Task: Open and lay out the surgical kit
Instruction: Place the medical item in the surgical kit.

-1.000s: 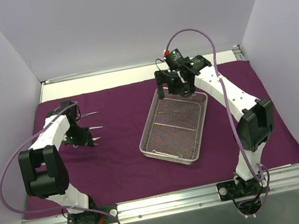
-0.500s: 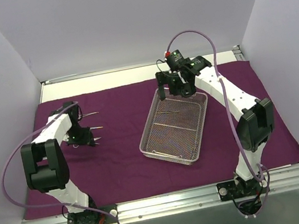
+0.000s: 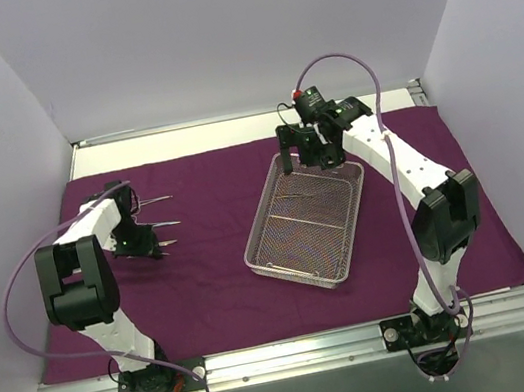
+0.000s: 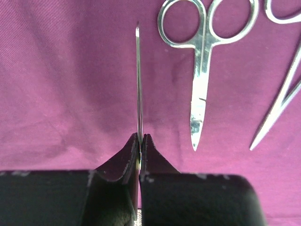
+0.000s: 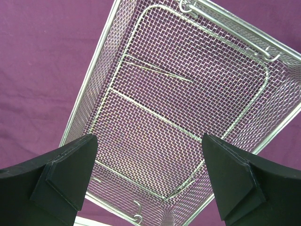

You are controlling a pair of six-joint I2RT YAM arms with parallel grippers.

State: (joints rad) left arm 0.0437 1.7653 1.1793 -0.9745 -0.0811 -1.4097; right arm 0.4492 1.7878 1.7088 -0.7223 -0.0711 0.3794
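Two grippers: your left gripper (image 4: 140, 141) is clenching a thin instrument (image 4: 138, 80); your right gripper (image 5: 148, 141) is hovering, jaws spread, above the tray (image 5: 88, 92).

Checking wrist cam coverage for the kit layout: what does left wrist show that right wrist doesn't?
Left wrist only: the left gripper shut on a thin silver instrument seen edge-on, silver ring-handled scissors lying flat beside it, and part of another silver instrument at the right edge.
Right wrist only: the right gripper, open, over the rectangular silver wire-mesh tray, with one thin silver needle-like instrument inside.
Both: the dark purple cloth underneath.
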